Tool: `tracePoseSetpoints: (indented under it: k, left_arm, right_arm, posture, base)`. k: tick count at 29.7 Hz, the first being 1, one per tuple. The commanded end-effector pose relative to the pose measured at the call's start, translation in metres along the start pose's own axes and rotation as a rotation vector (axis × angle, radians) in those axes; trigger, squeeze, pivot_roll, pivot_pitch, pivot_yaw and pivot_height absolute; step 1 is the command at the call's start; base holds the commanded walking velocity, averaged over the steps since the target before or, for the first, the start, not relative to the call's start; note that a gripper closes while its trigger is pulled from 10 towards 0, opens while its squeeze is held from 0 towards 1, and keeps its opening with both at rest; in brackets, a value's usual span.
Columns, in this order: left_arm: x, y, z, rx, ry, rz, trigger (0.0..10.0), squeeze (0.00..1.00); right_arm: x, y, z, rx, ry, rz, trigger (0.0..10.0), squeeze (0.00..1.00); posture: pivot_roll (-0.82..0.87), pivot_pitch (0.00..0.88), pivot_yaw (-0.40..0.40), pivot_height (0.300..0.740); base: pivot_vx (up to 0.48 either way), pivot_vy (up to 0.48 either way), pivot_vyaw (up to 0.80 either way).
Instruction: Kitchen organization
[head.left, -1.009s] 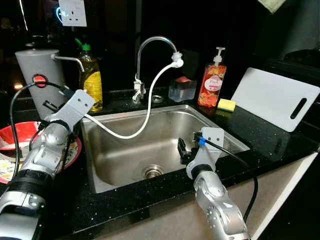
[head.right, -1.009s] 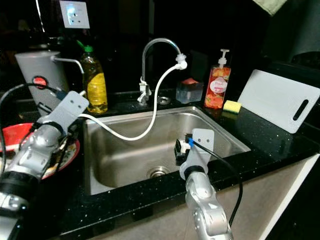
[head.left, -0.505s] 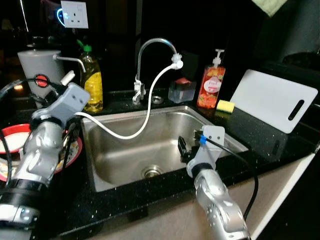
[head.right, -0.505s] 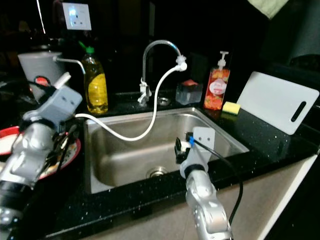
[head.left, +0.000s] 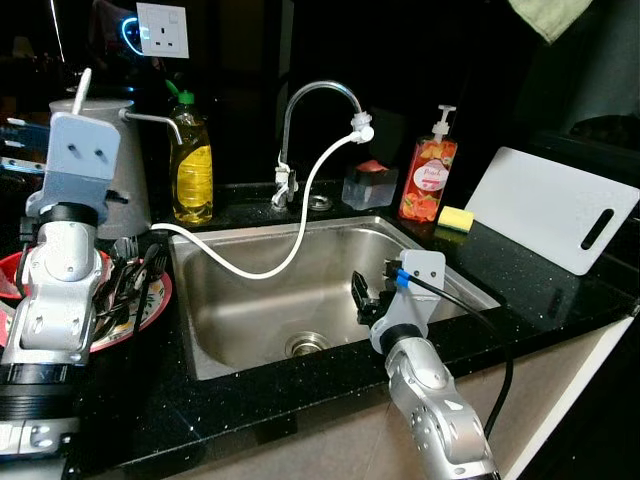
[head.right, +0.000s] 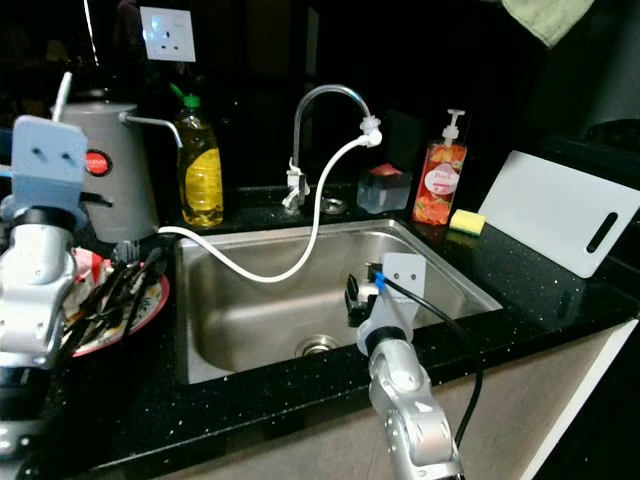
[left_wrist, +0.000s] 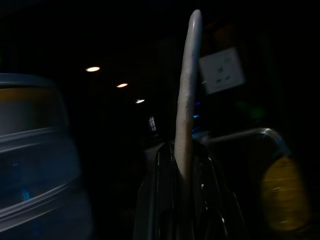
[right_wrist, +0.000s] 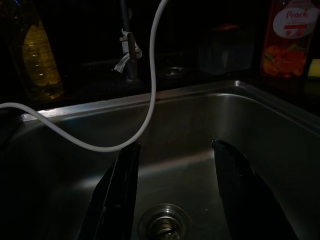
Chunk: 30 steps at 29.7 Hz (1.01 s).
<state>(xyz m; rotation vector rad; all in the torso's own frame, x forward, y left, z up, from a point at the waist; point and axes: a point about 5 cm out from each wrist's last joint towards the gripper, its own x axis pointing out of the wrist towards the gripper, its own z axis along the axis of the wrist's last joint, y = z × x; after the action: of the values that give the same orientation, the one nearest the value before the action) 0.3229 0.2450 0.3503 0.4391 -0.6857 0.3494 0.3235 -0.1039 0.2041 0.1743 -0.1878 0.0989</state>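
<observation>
A slim pale utensil handle (left_wrist: 186, 95) stands upright, clenched between the black fingers of the left gripper (left_wrist: 181, 170), which is raised above the red plate (head.left: 150, 300) of dark cutlery (head.left: 128, 285) at the counter's (head.left: 250, 390) left edge. Its tip (head.left: 81, 84) pokes up past the wrist plate — in front of the grey metal jug (head.left: 128, 180). Beside the jug stands a yellow dish-soap bottle (head.left: 191, 165). The right gripper (right_wrist: 175, 192) hangs over the stainless steel sink (head.left: 440, 262) near its front rim, fingers spread and empty. A white hose (head.left: 290, 245) loops from the curved tap (head.left: 310, 100) across the basin. At the back edge sit an orange soap dispenser (head.left: 427, 180) and a yellow sponge (head.left: 456, 217); a white cutting board (head.left: 550, 210) leans at the right.
</observation>
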Motion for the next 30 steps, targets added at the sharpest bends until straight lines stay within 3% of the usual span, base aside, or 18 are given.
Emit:
tracePoseSetpoints:
  k: [1, 4, 8, 9, 11, 13, 15, 18, 20, 24, 30]
  left_arm:
    - [0.004, -0.001, 0.021, -0.093, -0.083, -0.035, 10.0, 0.00]
    - [0.005, -0.002, 0.030, -0.183, -0.116, -0.070, 10.0, 0.00]
    - [0.008, -0.002, 0.050, -0.539, -0.150, -0.135, 10.0, 0.00]
    - [0.008, -0.002, 0.050, -0.539, -0.150, -0.135, 10.0, 0.00]
    - [0.007, -0.005, 0.053, -0.664, -0.131, -0.194, 10.0, 0.00]
    - [0.005, -0.013, 0.047, -0.660, -0.079, -0.229, 10.0, 0.00]
    - [0.005, -0.013, 0.047, -0.660, -0.079, -0.229, 10.0, 0.00]
    - [0.002, -0.025, 0.036, -0.681, 0.005, -0.266, 10.0, 0.00]
    - [-0.003, -0.037, 0.032, -0.739, 0.055, -0.321, 10.0, 0.00]
    - [-0.010, -0.044, 0.032, -0.836, 0.088, -0.413, 10.0, 0.00]
    - [-0.019, -0.050, 0.041, -0.938, 0.075, -0.538, 10.0, 0.00]
  right_arm:
    - [0.001, -0.002, 0.001, -0.002, 0.007, -0.008, 10.0, 0.00]
    - [0.001, -0.003, 0.002, -0.006, 0.001, -0.009, 10.0, 0.00]
    - [0.004, -0.003, 0.015, 0.003, -0.047, 0.027, 10.0, 0.00]
    - [0.004, -0.003, 0.015, 0.003, -0.047, 0.027, 10.0, 0.00]
    - [0.005, 0.004, 0.027, 0.010, -0.095, 0.103, 10.0, 0.00]
    - [0.004, 0.017, 0.043, 0.005, -0.153, 0.209, 10.0, 0.00]
    - [0.004, 0.017, 0.043, 0.005, -0.153, 0.209, 10.0, 0.00]
    - [0.002, 0.029, 0.055, 0.029, -0.184, 0.306, 10.0, 0.00]
    - [-0.002, 0.039, 0.064, 0.050, -0.196, 0.393, 10.0, 0.00]
    - [-0.008, 0.047, 0.071, 0.061, -0.205, 0.490, 10.0, 0.00]
    - [-0.012, 0.051, 0.071, 0.051, -0.180, 0.558, 10.0, 0.00]
  posture:
    - [-0.05, 0.000, -0.093, 0.740]
    - [-0.05, 0.000, -0.094, 0.740]
    - [-0.06, 0.000, -0.091, 0.740]
    - [-0.06, 0.000, -0.091, 0.740]
    - [-0.06, 0.000, -0.090, 0.740]
    - [-0.06, 0.000, -0.088, 0.740]
    - [-0.06, 0.000, -0.088, 0.740]
    - [-0.06, 0.000, -0.087, 0.740]
    - [-0.06, 0.000, -0.086, 0.740]
    - [-0.07, 0.000, -0.085, 0.740]
    - [-0.07, 0.000, -0.085, 0.740]
  base:
    - [0.000, 0.000, 0.00]
    - [0.000, 0.000, 0.00]
    - [0.000, 0.000, 0.00]
    - [0.000, 0.000, 0.00]
    - [0.000, 0.000, 0.00]
    - [0.000, 0.000, 0.00]
    - [0.000, 0.000, 0.00]
    - [0.000, 0.000, 0.00]
    - [0.000, 0.000, 0.00]
    - [0.000, 0.000, 0.00]
    - [0.000, 0.000, 0.00]
